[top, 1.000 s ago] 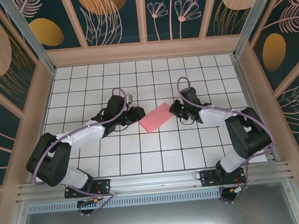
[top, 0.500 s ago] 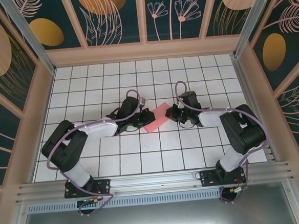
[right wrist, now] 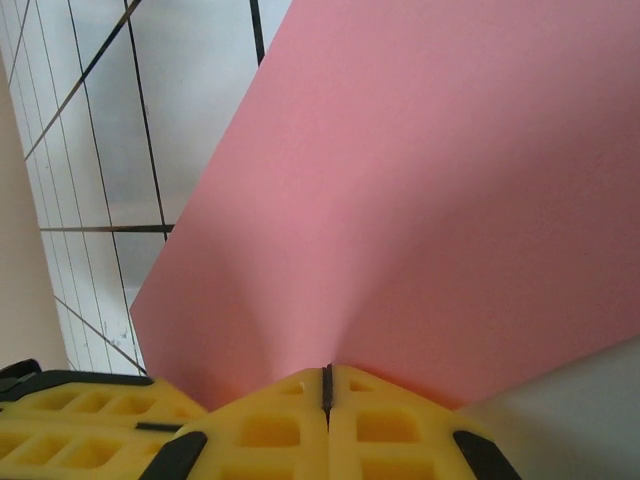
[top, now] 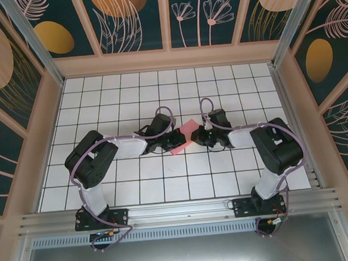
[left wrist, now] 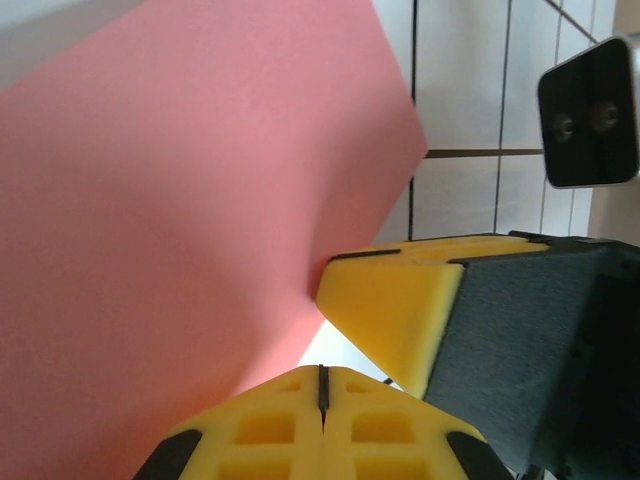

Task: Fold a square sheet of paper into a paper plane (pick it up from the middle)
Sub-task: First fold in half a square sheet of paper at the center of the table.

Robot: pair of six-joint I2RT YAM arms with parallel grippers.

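White tiled table (top: 99, 88) with black grid lines, walled by floral panels (top: 213, 14) (dark teal, pale-framed). An aluminium rail (top: 180, 212) spans the near edge.

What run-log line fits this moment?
left gripper: shut, empty, beside square sheet of paper | right gripper: shut on it

- No text, label, brand, number or sign is readable; not on the square sheet of paper (top: 185, 135), left claw (left wrist: 322, 374), right claw (right wrist: 326, 372) or worktop (top: 165, 170)
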